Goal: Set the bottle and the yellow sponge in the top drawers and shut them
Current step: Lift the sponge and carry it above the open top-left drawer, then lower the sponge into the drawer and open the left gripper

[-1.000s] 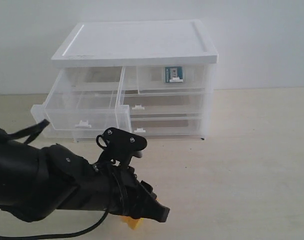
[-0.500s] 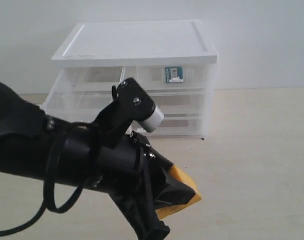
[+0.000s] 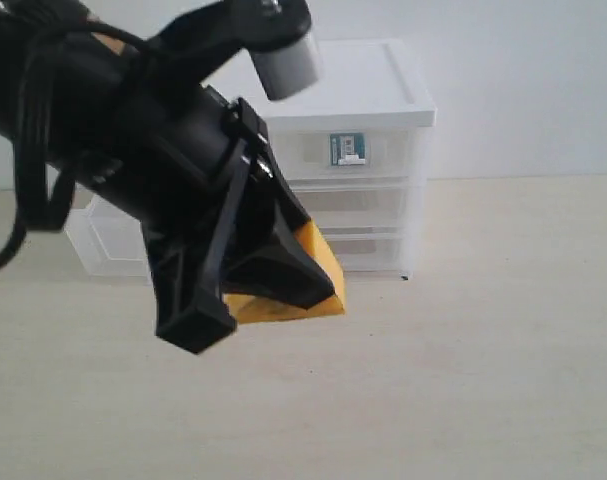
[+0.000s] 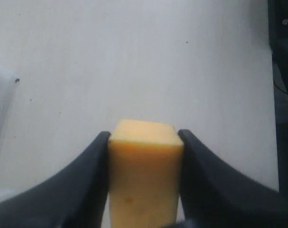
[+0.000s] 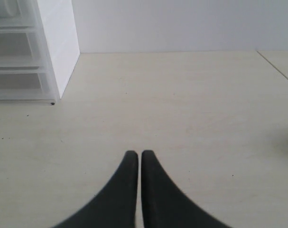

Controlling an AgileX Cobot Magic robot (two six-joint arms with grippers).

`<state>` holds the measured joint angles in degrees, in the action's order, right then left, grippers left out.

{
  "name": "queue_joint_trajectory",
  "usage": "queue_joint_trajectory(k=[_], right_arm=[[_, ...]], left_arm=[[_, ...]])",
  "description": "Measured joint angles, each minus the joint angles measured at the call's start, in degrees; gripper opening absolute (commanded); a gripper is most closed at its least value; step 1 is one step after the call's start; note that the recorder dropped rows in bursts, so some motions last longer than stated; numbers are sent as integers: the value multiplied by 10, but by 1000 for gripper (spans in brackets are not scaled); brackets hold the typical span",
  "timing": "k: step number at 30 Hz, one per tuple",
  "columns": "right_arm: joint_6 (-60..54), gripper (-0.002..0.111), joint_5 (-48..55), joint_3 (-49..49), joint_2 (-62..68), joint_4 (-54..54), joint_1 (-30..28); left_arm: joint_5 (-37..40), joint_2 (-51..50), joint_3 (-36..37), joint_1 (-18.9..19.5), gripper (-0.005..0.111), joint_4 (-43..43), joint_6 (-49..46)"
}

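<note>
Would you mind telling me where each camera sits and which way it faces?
Exterior view: off the arms, facing the cabinet front; the left arm fills the foreground, left gripper clamping the yellow sponge.
Left wrist view: on the left wrist, looking down at the table past that gripper and sponge.
Right wrist view: on the right wrist, looking across the table toward the cabinet; the shut right gripper shows.
Shared: exterior and left wrist views both show the sponge.

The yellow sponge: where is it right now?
In the exterior view the yellow sponge is near the middle, clamped in the left gripper above the table, in front of the cabinet.
</note>
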<state>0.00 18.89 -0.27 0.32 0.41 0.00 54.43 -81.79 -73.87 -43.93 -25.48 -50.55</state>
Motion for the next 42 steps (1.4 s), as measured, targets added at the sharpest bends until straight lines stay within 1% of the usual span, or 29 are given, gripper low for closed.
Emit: queue_joint_trajectory(k=[2,7,10,15,18,20,24,28,33,42], right_arm=[[0,0,0,0,0,0,0],[0,0,0,0,0,0,0],[0,0,0,0,0,0,0],[0,0,0,0,0,0,0],[0,0,0,0,0,0,0],[0,0,0,0,0,0,0],[0,0,0,0,0,0,0],[0,0,0,0,0,0,0],[0,0,0,0,0,0,0],[0,0,0,0,0,0,0]], left_arm=[[17,8,-15,22,4,1,-4],[29,20,-32,94,4,5,-44],[39,21,-33,137,4,9,-92],[40,14,-34,198,4,12,-185],[36,-7,-37,228,4,12,-240],[19,-27,-37,245,4,12,-258],[-24,-65,-38,267,4,3,-293],[-29,-106,-52,285,4,-28,-322],[-36,-146,-78,288,4,-62,-349],[-43,-210,-128,288,4,-73,-377]])
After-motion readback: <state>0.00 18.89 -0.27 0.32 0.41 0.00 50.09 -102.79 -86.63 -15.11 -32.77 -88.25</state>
